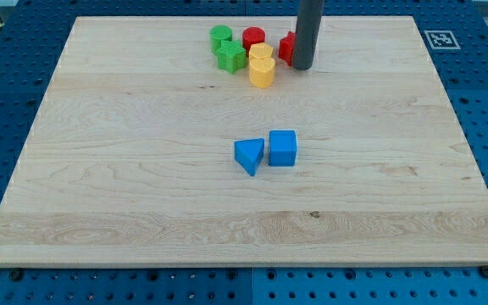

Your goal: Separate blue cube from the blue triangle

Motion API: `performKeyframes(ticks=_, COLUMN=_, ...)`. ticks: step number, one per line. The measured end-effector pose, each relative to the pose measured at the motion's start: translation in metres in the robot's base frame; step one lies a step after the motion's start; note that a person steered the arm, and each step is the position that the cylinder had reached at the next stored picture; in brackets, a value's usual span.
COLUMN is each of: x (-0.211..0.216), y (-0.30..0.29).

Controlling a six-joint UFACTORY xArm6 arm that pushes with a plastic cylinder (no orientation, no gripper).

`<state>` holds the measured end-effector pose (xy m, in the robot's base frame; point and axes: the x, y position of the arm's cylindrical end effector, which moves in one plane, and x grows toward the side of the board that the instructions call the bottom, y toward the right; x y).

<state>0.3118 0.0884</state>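
Observation:
The blue cube [283, 148] sits near the middle of the wooden board [125, 169]. The blue triangle [249, 155] lies just to its left, nearly touching it. My tip [302, 66] is the lower end of a dark rod near the view's top, well above the two blue blocks and a little right of them. It stands right in front of a red block [287, 48], which it partly hides.
A cluster sits near the view's top: a green cylinder [221, 36], a green star-like block [230, 57], a red cylinder [254, 38] and two yellow blocks [262, 68]. A blue pegboard [481, 102] surrounds the board.

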Motion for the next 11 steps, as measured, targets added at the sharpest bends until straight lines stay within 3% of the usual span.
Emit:
performKeyframes(ticks=1, x=0.032, y=0.032)
performKeyframes(ticks=2, x=0.076, y=0.021)
performKeyframes(ticks=4, x=0.119, y=-0.099)
performKeyframes(ticks=6, x=0.199, y=-0.132)
performKeyframes(ticks=7, x=0.21, y=-0.104)
performKeyframes(ticks=9, x=0.157, y=0.013)
performKeyframes(ticks=11, x=0.137, y=0.029)
